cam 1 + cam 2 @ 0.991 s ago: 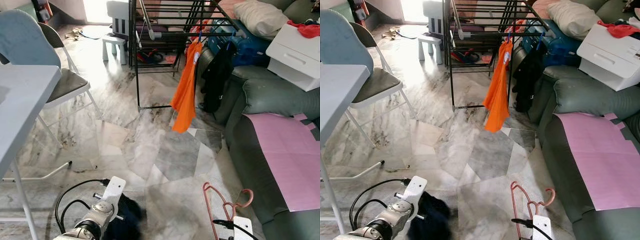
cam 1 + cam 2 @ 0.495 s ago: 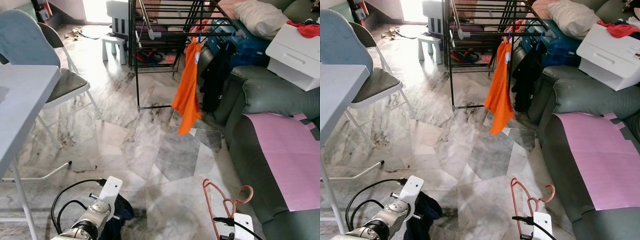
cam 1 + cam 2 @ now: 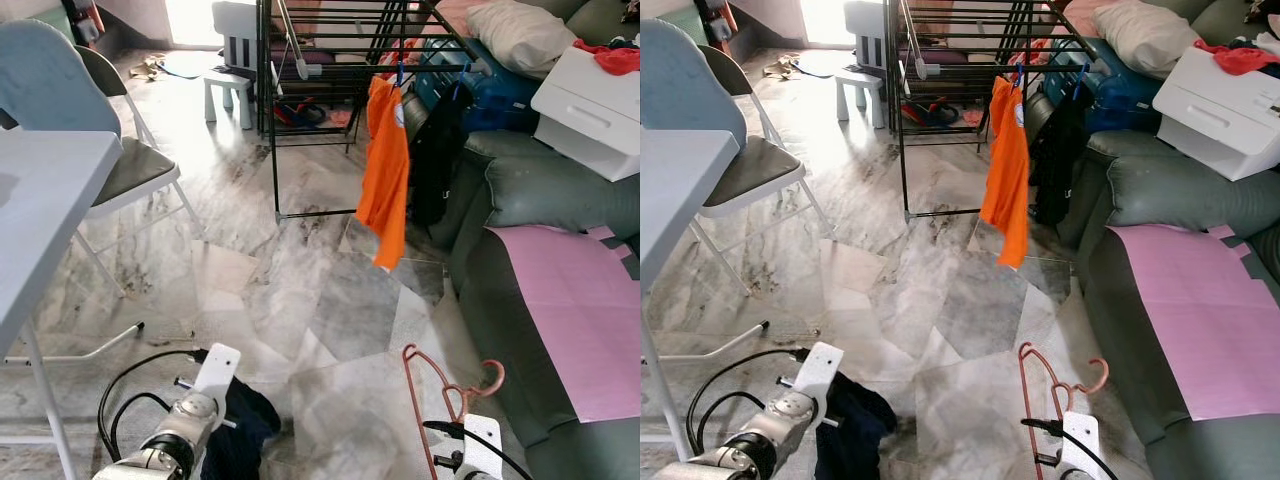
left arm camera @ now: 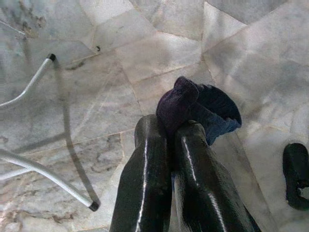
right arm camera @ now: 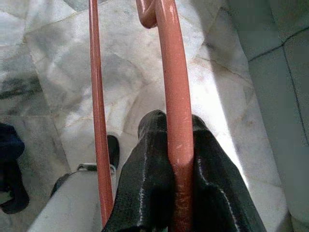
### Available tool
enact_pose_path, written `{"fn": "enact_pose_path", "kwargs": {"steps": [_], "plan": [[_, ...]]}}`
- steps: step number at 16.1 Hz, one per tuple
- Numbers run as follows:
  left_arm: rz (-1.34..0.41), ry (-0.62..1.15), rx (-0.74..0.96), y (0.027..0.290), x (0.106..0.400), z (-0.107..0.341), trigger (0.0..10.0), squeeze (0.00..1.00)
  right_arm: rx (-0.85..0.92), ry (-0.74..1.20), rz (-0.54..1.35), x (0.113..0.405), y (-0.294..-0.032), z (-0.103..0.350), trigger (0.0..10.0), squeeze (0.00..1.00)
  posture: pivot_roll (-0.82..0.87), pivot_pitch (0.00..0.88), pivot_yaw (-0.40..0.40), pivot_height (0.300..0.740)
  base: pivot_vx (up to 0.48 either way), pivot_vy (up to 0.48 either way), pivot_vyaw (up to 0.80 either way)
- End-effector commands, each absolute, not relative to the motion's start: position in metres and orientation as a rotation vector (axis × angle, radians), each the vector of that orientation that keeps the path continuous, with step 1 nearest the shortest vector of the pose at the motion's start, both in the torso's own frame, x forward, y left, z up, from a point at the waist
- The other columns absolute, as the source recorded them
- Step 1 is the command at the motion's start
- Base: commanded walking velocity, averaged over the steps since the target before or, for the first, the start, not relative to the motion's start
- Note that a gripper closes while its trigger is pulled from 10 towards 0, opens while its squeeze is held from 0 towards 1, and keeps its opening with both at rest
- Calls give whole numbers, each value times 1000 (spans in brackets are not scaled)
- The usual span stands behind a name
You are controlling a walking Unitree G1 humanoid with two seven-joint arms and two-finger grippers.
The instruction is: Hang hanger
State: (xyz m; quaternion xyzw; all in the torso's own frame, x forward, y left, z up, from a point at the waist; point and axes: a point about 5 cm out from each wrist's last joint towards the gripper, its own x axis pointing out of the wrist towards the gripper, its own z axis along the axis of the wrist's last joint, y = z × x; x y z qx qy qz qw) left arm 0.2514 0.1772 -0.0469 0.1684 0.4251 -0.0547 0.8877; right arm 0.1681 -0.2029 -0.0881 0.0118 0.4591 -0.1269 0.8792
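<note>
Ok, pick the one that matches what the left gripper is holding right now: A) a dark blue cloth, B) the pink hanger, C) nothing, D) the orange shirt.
A: in the left wrist view the left gripper has its two black fingers shut on a bunched dark blue cloth, while the pink hanger sits in the right gripper.

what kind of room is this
Most likely a home living room doubling as laundry space: a green sofa, a black drying rack with an orange shirt hanging on it, and marble floor tiles.
</note>
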Motion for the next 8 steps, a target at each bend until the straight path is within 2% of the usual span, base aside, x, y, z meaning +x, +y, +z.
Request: {"fn": "enact_pose_path", "kwargs": {"steps": [1,8], "plan": [[-104,857,355,177,258,-42,10000,0,28,946,-269,170,-204,-87,10000,0,42,0,-63,740,0,0,0],[-113,854,380,179,259,-41,10000,0,36,949,-266,169,-203,-87,10000,0,39,0,-53,740,0,0,0]]}}
